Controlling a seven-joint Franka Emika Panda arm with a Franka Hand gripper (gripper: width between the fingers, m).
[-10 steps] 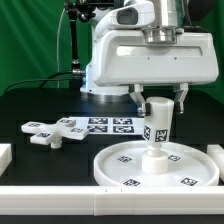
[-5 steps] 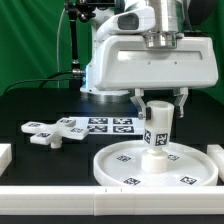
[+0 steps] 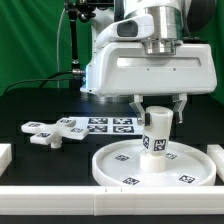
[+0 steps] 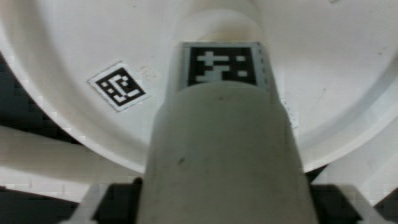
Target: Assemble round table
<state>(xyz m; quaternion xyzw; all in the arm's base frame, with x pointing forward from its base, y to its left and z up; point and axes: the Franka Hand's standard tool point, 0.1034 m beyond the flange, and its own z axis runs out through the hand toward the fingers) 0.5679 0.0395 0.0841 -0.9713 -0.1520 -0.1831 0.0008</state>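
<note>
The large rimmed round disc (image 3: 152, 165) lies flat on the table toward the exterior view's right, tags facing up. The short thick cylinder leg (image 3: 156, 132) stands upright on the disc's middle. My gripper (image 3: 158, 110) comes down from above and is shut on the leg's upper part, one finger on each side. In the wrist view the leg (image 4: 217, 140) fills the centre, its tagged end against the disc (image 4: 80, 60), and dark fingers (image 4: 111, 200) press its sides. The four-armed cross base (image 3: 53, 130) lies flat at the exterior view's left.
The marker board (image 3: 108, 124) lies flat behind the disc. White border rails run along the front (image 3: 60, 196) and stand at the left edge (image 3: 4, 155) and right edge (image 3: 216, 152). The robot's white base (image 3: 110, 70) stands behind, with a green backdrop.
My gripper and wrist have moved down a little with the leg in hold; the leg's tag faces the same way. The leg stays upright on the disc's middle.
</note>
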